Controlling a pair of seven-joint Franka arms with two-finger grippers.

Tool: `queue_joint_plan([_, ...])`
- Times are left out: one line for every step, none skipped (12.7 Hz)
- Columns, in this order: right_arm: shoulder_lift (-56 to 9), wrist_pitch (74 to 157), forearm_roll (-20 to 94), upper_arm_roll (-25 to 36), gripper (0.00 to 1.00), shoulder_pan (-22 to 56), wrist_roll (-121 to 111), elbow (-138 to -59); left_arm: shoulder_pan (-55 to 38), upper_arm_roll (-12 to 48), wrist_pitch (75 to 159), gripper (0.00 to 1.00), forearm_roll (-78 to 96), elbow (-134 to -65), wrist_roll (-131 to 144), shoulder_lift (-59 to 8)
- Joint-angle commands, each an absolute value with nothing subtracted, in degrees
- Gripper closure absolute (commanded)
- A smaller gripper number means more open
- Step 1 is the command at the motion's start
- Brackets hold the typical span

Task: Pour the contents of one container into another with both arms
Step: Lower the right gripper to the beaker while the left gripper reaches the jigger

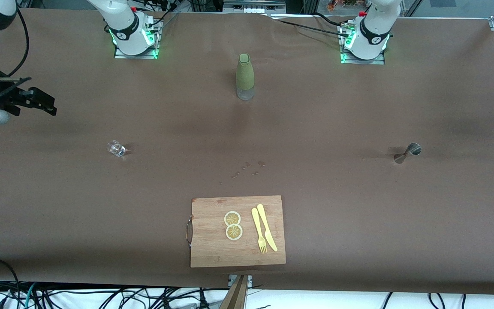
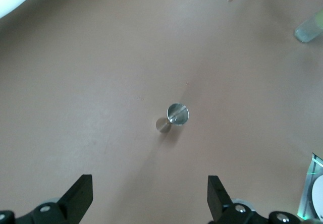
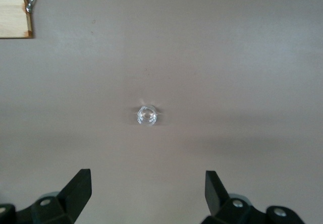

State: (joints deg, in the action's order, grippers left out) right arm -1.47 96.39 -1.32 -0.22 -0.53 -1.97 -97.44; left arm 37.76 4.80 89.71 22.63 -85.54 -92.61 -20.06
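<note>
Left gripper [image 2: 150, 196] hangs spread over a shiny hourglass-shaped metal jigger [image 2: 174, 117], upright; right gripper [image 3: 147, 191], spread, over a small clear round glass [image 3: 147, 115] on the matte brown worktop [image 1: 337, 206].

Both arms are glossy white with dark grey joint bands, the right arm [image 1: 129, 28] and the left arm [image 1: 373, 32] each rising from a metal base plate lit green, with red fittings and black cables at the base, and ending in black wedge-shaped fingers [image 2: 78, 198] with silver screws.
</note>
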Motion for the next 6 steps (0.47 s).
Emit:
queue_joint_plan([-4.64,96.42,-1.49,-0.44,0.00,-0.35,-1.93,-97.03,39.37,5.36,88.68,0.00,27.05,-83.93,-97.90,-23.02])
queue_joint_plan([-5.88,96.33,-1.49,-0.35,0.00,-0.44,-3.41,-97.12,39.55,5.36,88.68,0.00,28.20,-83.76,-99.82,-24.59])
queue_joint_plan([-7.37,96.50,-1.58,-0.26,0.00,-0.53,-5.86,-97.03,40.07,5.36,88.59,0.00,29.60,-83.76,-101.58,-25.31])
queue_joint_plan([-8.34,96.68,-1.58,-0.26,0.00,-0.79,-8.59,-97.03,40.43,5.45,88.42,0.00,30.58,-83.85,-102.65,-25.92])
queue_joint_plan([-9.31,96.77,-1.67,-0.09,0.00,-0.97,-10.96,-97.03,40.60,5.36,88.42,0.00,30.76,-83.85,-103.35,-26.71])
queue_joint_plan([-10.27,96.85,-1.58,0.09,0.00,-1.05,-13.16,-97.03,40.87,5.45,88.42,0.00,32.07,-83.85,-104.93,-27.94])
